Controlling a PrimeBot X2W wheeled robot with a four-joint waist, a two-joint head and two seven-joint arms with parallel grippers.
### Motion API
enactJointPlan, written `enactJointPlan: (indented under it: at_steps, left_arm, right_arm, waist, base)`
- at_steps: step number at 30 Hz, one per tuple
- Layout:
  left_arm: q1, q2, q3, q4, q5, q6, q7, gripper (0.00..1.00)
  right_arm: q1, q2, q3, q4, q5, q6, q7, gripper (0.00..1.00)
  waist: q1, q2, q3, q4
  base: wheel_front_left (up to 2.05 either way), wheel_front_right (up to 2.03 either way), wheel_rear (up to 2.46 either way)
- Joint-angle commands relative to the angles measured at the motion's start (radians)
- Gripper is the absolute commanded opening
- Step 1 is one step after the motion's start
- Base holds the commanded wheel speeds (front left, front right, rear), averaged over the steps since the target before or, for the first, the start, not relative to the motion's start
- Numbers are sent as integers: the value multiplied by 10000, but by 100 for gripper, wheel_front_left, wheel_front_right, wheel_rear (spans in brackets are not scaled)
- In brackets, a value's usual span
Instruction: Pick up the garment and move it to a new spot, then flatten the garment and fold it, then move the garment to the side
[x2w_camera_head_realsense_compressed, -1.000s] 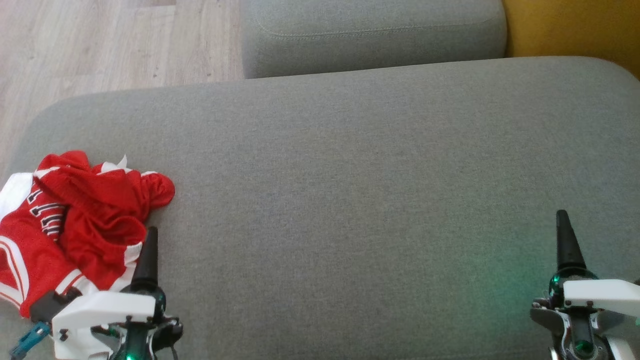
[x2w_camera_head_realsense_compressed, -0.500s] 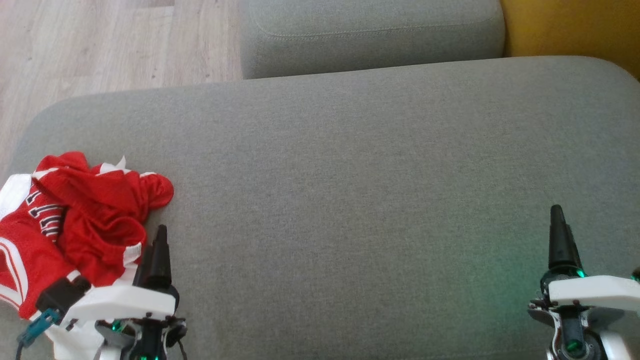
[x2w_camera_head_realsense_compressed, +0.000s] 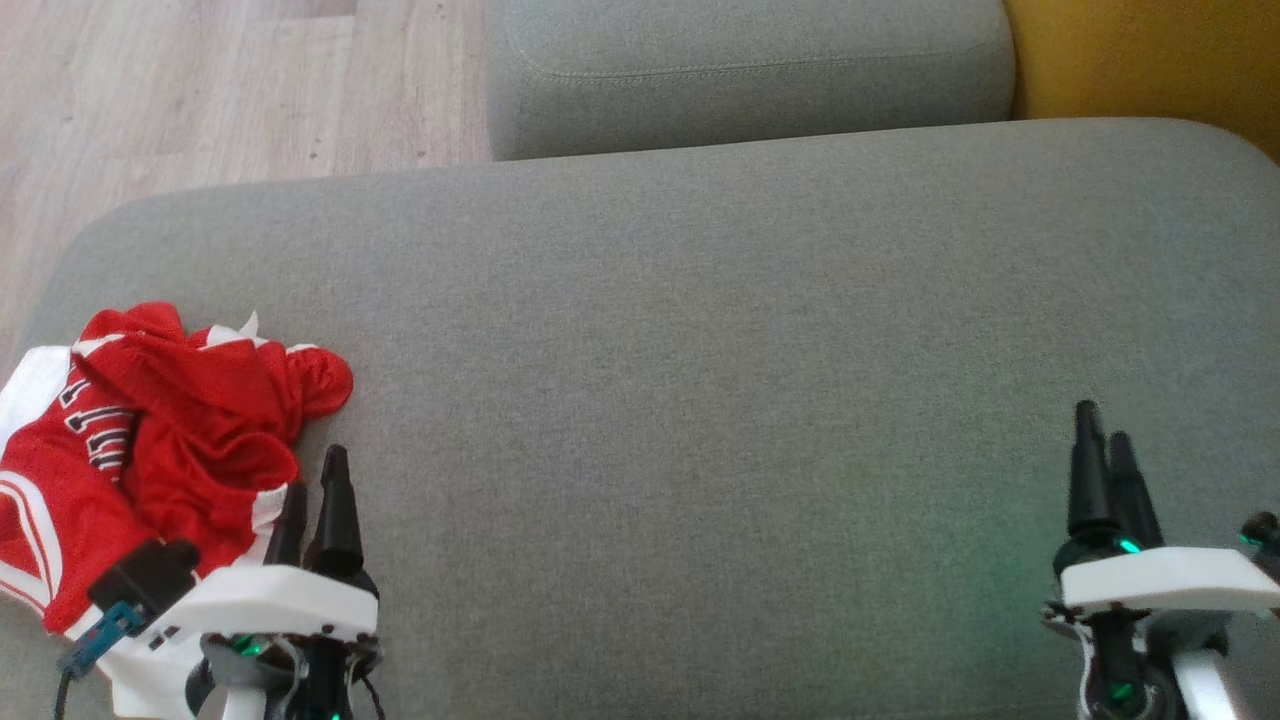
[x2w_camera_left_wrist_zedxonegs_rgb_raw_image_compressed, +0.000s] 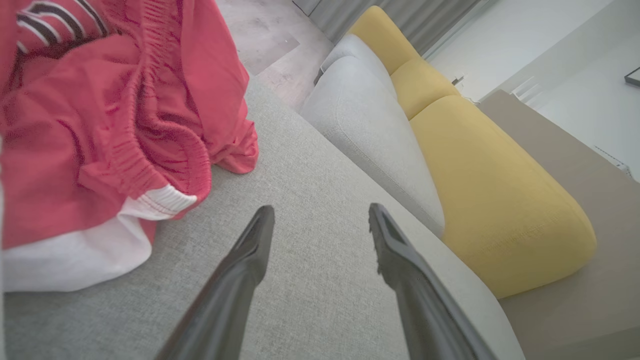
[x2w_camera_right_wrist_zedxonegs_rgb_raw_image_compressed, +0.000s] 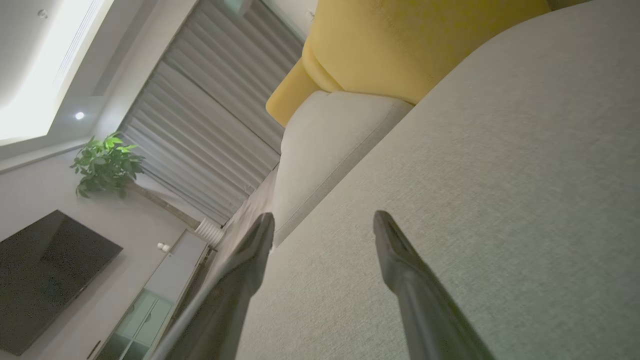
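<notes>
Rolled since a second ago, left gripper (x2w_camera_head_realsense_compressed: 315, 478) (x2w_camera_left_wrist_zedxonegs_rgb_raw_image_compressed: 321, 212) now shows both long dark fingers (x2w_camera_head_realsense_compressed: 336, 500), spread and empty, just beside the crumpled red-and-white mesh garment (x2w_camera_head_realsense_compressed: 180, 430) (x2w_camera_left_wrist_zedxonegs_rgb_raw_image_compressed: 100, 125) at the left end of the grey fabric sofa cushion (x2w_camera_head_realsense_compressed: 700, 350); right gripper (x2w_camera_head_realsense_compressed: 1102, 428) (x2w_camera_right_wrist_zedxonegs_rgb_raw_image_compressed: 324, 220) likewise spread, empty, well apart from it

Living room; grey sofa (x2w_camera_head_realsense_compressed: 700, 350), television (x2w_camera_right_wrist_zedxonegs_rgb_raw_image_compressed: 40, 280), houseplant (x2w_camera_right_wrist_zedxonegs_rgb_raw_image_compressed: 105, 165)

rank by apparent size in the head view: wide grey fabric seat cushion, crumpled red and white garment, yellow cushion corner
1. wide grey fabric seat cushion
2. crumpled red and white garment
3. yellow cushion corner, cut off by the frame
</notes>
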Motion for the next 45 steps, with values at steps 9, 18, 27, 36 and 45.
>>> enactJointPlan:
  at_steps: [9, 18, 27, 36, 45]
  left_arm:
    - [-594, 152, -16, -588, 1328, 245, -375, 100]
    - [-646, 161, -114, -750, 2276, 473, -608, 100]
    - [-697, 171, -223, -904, 3304, 683, -871, 100]
    - [-748, 181, -339, -1094, 4343, 890, -1134, 100]
    - [-774, 191, -444, -1235, 5397, 1108, -1398, 100]
  right_arm:
    - [-579, -454, 608, -377, -1102, 52, -385, 100]
    - [-639, -553, 755, -454, -1952, 57, -620, 100]
    - [-727, -661, 1007, -528, -2874, 62, -886, 100]
    - [-783, -753, 1214, -643, -3877, 68, -1151, 100]
    - [-779, -814, 1367, -666, -4810, 74, -1416, 100]
  waist:
    - [0, 0, -26, 7]
    - [0, 0, -26, 15]
    - [0, 0, -89, 44]
    - [0, 0, -136, 75]
    - [0, 0, -182, 103]
  base:
    - [0, 0, 0]
    - [0, 0, 0]
    - [0, 0, 0]
    - [0, 0, 0]
    - [0, 0, 0]
